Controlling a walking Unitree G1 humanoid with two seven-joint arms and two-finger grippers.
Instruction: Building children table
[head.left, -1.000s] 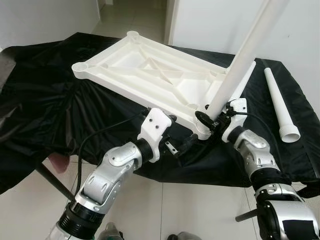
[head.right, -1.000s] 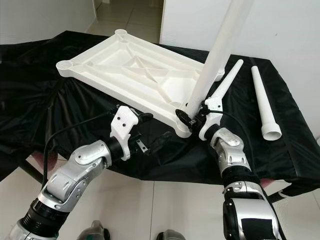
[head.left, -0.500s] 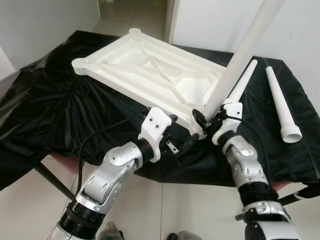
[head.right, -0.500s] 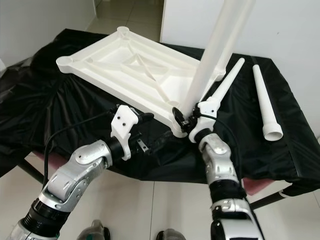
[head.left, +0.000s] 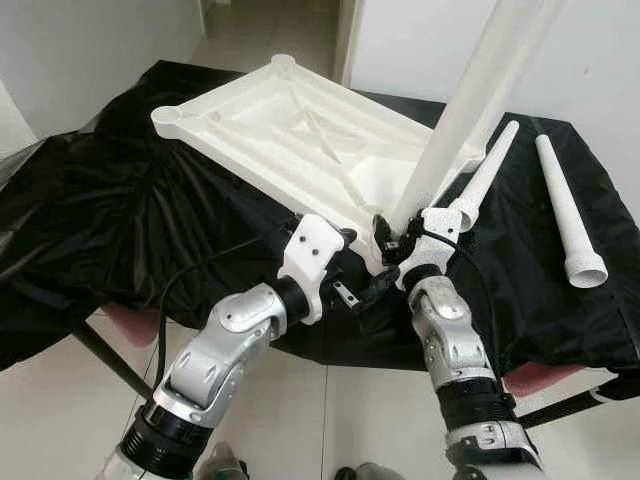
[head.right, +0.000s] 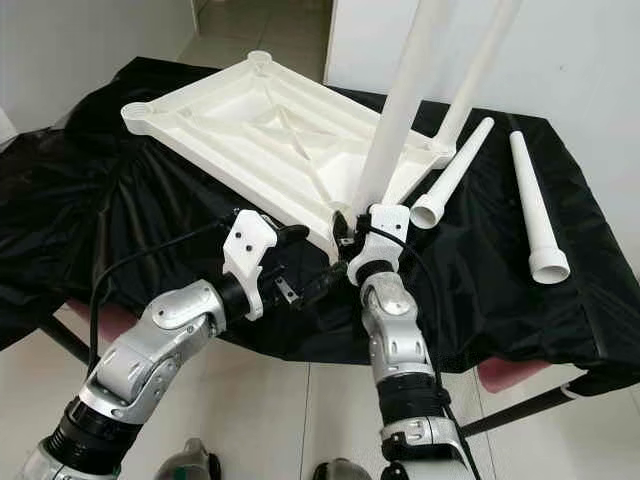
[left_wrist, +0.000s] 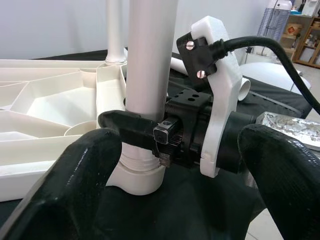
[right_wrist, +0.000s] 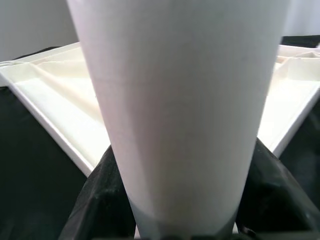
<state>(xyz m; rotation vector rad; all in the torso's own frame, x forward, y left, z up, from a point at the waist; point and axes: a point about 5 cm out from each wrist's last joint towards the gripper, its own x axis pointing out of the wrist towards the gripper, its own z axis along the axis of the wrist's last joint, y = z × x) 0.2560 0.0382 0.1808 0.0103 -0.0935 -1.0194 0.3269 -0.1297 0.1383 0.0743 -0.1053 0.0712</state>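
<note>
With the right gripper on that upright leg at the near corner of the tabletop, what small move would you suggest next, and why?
Probably press the leg straight down while twisting it. The right gripper is shut on its base, which stands in the near corner socket of the upturned tabletop but leans slightly. The left gripper waits beside that corner, open. Two loose legs remain on the black cloth.

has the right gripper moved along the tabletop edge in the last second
No. The right gripper slid toward the robot's left with the white tabletop, closing on the left gripper.

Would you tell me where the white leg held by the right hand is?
The white leg stands in the tabletop's near corner socket.
</note>
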